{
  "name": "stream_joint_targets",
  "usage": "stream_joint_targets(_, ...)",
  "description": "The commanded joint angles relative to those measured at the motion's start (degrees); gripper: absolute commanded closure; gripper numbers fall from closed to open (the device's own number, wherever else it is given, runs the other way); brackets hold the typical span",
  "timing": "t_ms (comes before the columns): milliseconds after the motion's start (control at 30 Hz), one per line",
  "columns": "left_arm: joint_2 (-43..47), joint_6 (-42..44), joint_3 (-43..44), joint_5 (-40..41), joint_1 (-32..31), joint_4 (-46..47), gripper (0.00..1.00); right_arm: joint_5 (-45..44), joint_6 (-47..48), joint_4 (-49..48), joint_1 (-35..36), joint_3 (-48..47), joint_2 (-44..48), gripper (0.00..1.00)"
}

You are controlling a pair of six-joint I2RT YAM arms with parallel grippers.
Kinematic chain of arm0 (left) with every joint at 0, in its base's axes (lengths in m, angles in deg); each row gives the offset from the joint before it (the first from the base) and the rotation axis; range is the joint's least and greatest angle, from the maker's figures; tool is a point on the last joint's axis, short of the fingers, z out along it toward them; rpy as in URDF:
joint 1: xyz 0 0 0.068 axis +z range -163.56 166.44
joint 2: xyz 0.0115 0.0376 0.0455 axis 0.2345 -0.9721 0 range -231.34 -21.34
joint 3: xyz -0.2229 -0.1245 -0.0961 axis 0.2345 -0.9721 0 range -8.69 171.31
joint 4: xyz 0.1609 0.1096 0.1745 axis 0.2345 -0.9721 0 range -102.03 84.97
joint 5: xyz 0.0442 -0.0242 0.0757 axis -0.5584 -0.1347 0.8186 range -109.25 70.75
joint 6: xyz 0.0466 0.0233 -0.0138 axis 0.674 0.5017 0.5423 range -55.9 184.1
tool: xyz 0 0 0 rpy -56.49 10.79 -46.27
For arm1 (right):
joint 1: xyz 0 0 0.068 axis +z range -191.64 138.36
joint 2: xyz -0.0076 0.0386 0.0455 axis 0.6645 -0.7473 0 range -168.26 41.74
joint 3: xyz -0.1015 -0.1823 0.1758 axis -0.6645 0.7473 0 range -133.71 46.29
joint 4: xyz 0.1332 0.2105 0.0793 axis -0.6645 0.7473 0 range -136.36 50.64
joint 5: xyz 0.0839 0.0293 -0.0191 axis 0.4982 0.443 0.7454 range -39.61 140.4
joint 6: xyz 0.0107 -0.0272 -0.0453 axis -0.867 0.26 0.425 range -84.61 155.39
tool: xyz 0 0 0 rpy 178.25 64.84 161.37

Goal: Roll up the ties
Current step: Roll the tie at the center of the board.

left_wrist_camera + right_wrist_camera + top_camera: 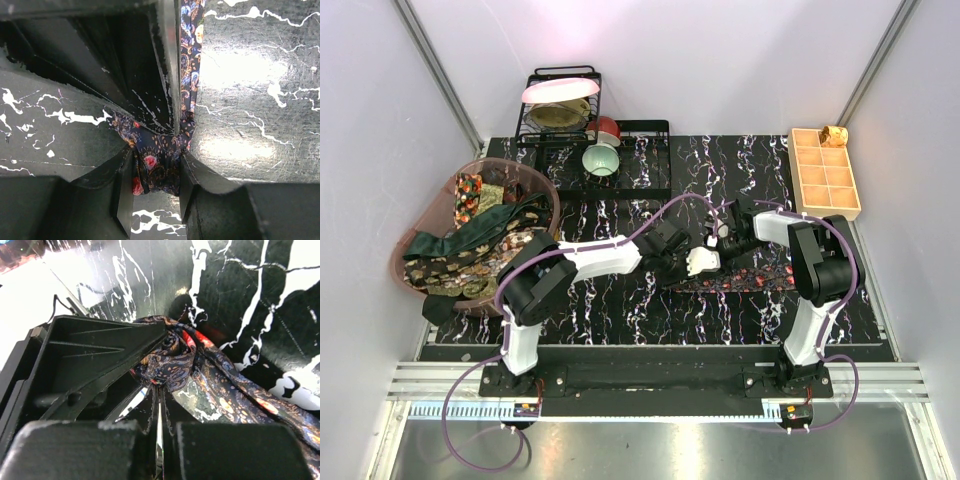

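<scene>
Tie (192, 65) clamped in left claw (156, 172), right claw (159, 392) closed against its bunch: only wrist views show this.

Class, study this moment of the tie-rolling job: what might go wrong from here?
1. The left gripper pinches only a loose bunch of the tie; the roll may slip or unwind.
2. The right gripper, shut, sits close against that bunch; the two grippers may collide.
</scene>
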Motion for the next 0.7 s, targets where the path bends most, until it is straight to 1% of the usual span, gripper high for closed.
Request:
stream_joint_targets(0,-0.8,1.5,-0.6,1.3,0.1,-4.0,0.62,-4.5,2.0,0.0,0.2,-0.3,-1.0,1.00)
stream_joint_targets(33,-0.5,1.7,-0.9,0.8,0.0,-3.9,0.58,-5.9,1.8,-0.1,0.1,-0.1,-1.0,1.00)
stream_joint_targets(167,1.1,2.5,-1.6,-0.9,0.3,-2.8,0.49,-8.4,1.9,0.0,-0.2,0.2,-0.9,1.00)
stream_joint_targets(233,1.3,1.9,-1.6,-1.7,0.4,-2.4,0.43,-10.3,1.6,-0.2,-0.5,0.7,-0.6,1.00)
stream_joint_targets(367,3.5,1.1,-3.1,-5.2,1.4,1.5,0.33,-11.8,1.1,-0.2,-1.2,0.8,-0.7,1.00)
stream_joint_targets(533,4.3,-0.8,-3.6,-8.8,2.3,5.2,0.29,-14.0,0.8,0.1,-1.8,1.0,-1.0,1.00)
stream_joint_targets(667,3.6,-1.8,-3.3,-11.1,2.9,9.3,0.27,-15.2,0.9,0.4,-1.9,0.9,-1.4,1.00)
